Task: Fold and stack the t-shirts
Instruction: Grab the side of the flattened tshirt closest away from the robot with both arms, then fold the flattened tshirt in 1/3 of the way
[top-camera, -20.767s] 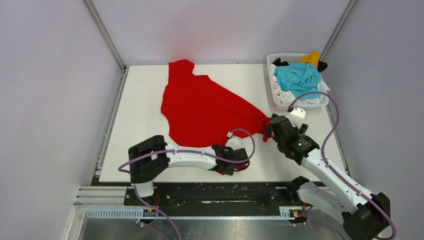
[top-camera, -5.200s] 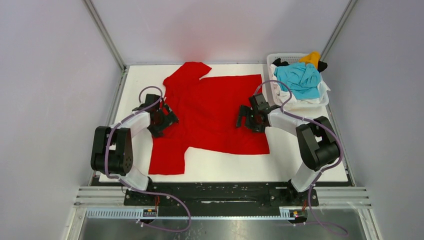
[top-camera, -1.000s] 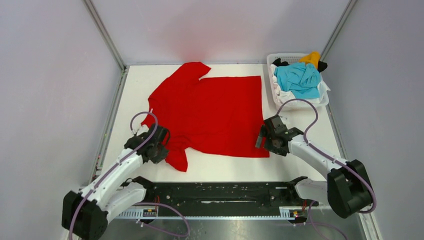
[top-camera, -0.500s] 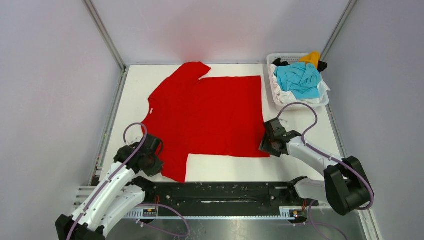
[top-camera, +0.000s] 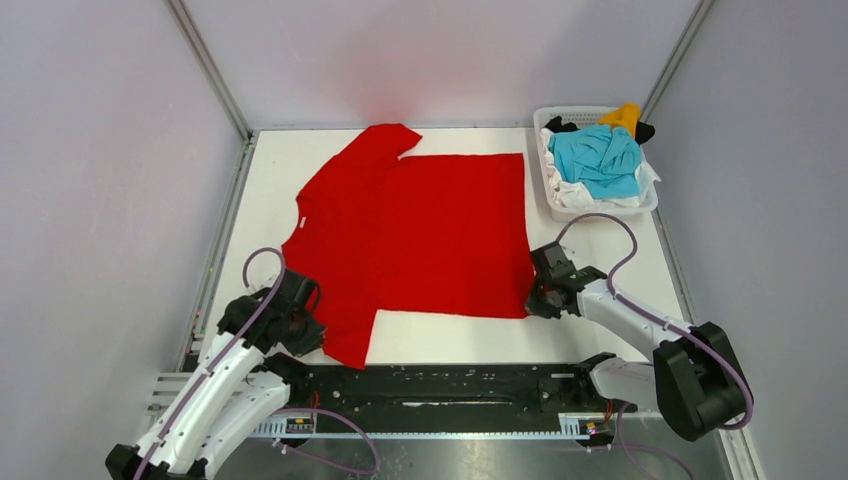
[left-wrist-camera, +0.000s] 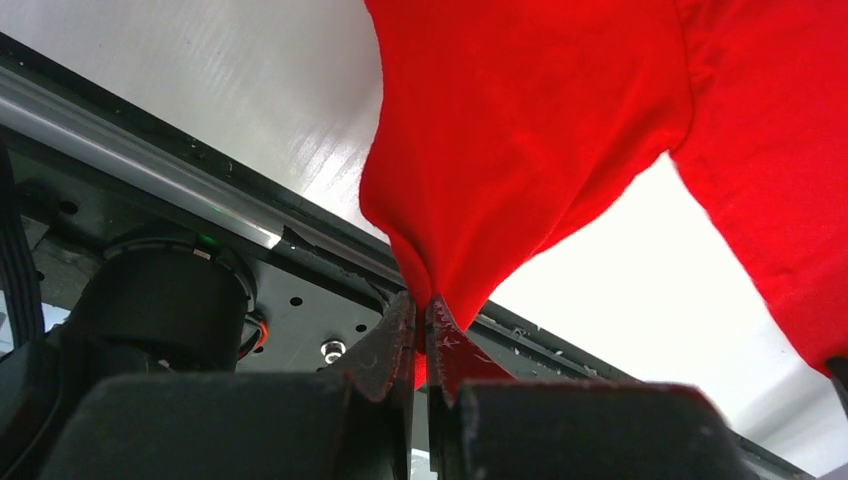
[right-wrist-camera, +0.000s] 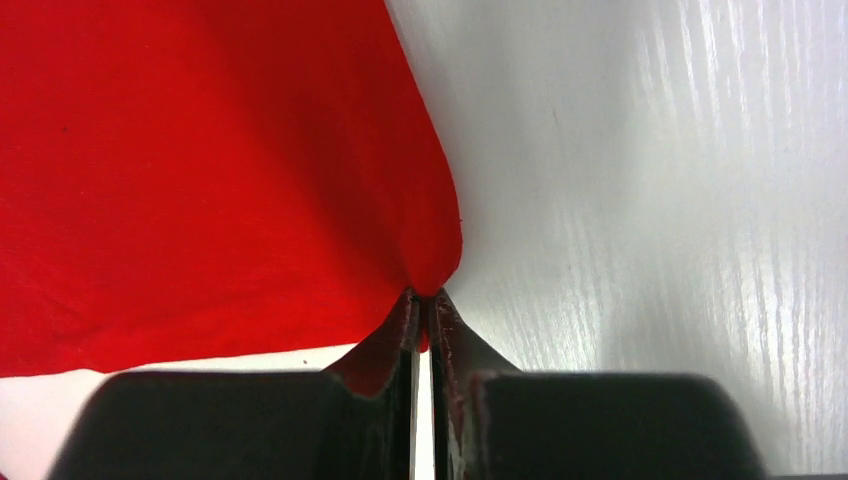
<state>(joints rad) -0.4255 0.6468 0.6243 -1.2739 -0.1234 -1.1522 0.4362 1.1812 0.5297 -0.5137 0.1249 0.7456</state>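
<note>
A large bright red t-shirt lies spread flat on the white table, one sleeve at the back, the other hanging toward the front left. My left gripper is shut on that near sleeve's tip, lifted over the table's front edge. My right gripper is shut on the red t-shirt's front right hem corner, low on the table. Further t-shirts, turquoise, yellow-orange, black and white, sit heaped in a basket.
The white plastic basket stands at the table's back right corner. A black rail with the arm bases runs along the near edge; it shows under the left gripper. Grey walls enclose the table on three sides.
The right gripper slid to the hem's front right corner and shut on it. The left gripper, still shut on the sleeve, pulled it toward the front left, flattening the shirt.
</note>
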